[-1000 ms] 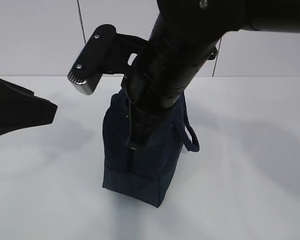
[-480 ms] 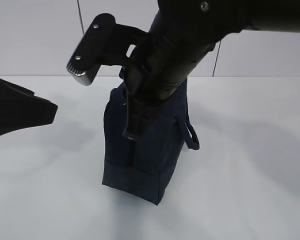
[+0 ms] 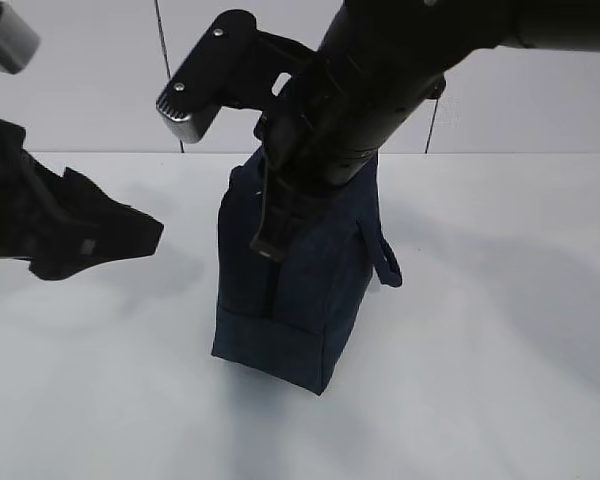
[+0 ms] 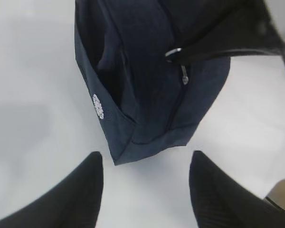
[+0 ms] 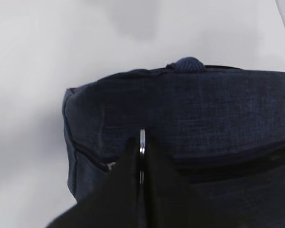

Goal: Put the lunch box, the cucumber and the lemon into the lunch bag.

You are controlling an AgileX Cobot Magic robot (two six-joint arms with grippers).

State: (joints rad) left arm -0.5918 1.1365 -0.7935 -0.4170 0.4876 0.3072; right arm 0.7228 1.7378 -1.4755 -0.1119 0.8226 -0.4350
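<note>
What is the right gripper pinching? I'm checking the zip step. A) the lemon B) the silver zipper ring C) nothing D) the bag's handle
B: in the right wrist view the right gripper is shut on the silver ring at the bag's zipper.

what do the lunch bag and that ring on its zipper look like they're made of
The lunch bag looks like dark navy woven fabric with a matte finish: a fine cross-weave grain and soft creases show in the right wrist view. The zipper ring, pinched in the shut right gripper, appears to be polished metal, thin, silver and glinting, though plated plastic cannot be ruled out.
</note>
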